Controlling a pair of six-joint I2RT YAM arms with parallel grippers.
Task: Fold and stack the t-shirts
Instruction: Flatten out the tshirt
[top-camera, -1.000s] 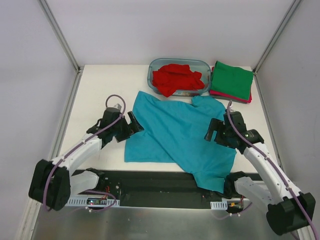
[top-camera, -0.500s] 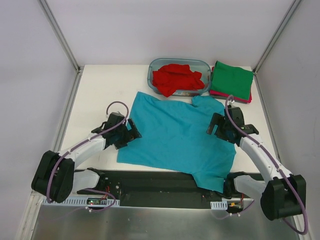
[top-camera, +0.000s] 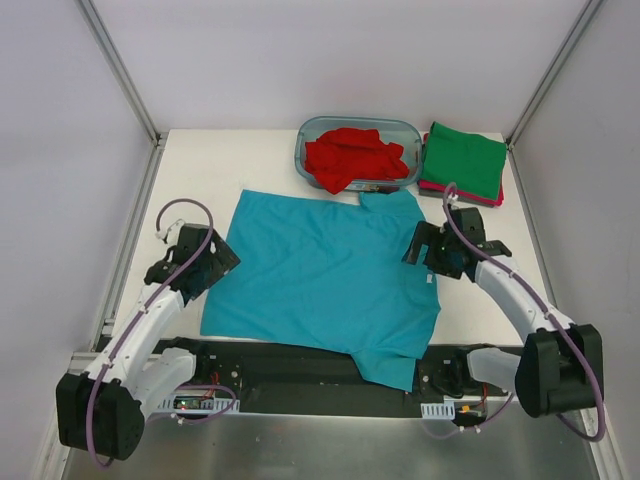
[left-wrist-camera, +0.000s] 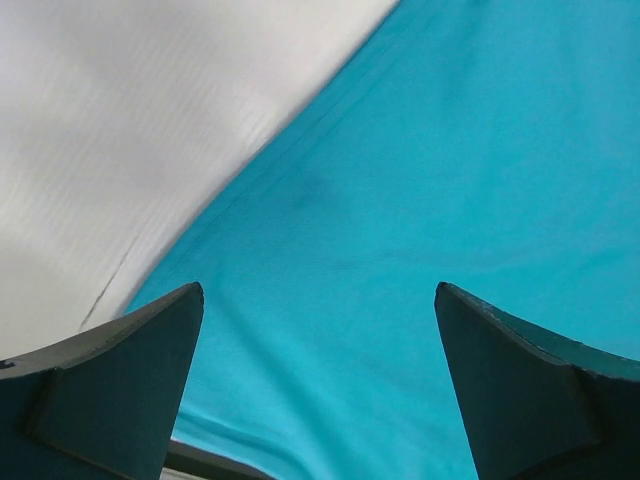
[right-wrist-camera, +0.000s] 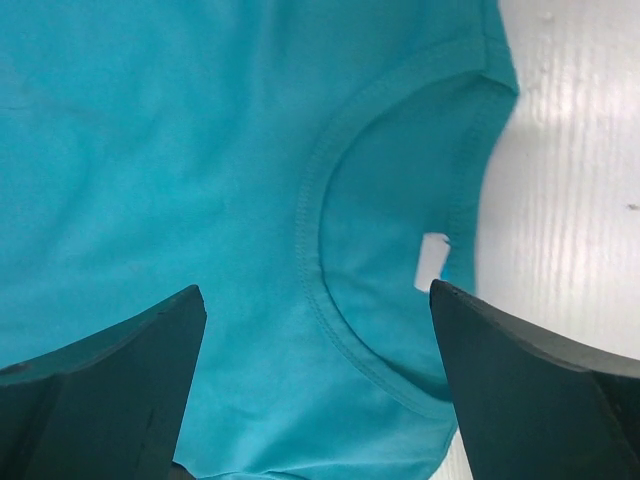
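A teal-blue t-shirt lies spread flat in the middle of the table, its lower sleeve hanging over the near edge. My left gripper is open at the shirt's left edge; in the left wrist view the teal cloth lies under the spread jaws. My right gripper is open over the shirt's right side; its wrist view shows the neck collar and a white label. A red t-shirt lies crumpled in the tub. A folded green t-shirt lies on a magenta one.
The clear blue-tinted tub stands at the back centre. The folded stack is at the back right corner. Metal frame posts rise at both back corners. A black strip runs along the near table edge.
The teal shirt has slid left and lies flatter and more spread. My left gripper moved left with its edge. My right gripper shifted slightly left and back.
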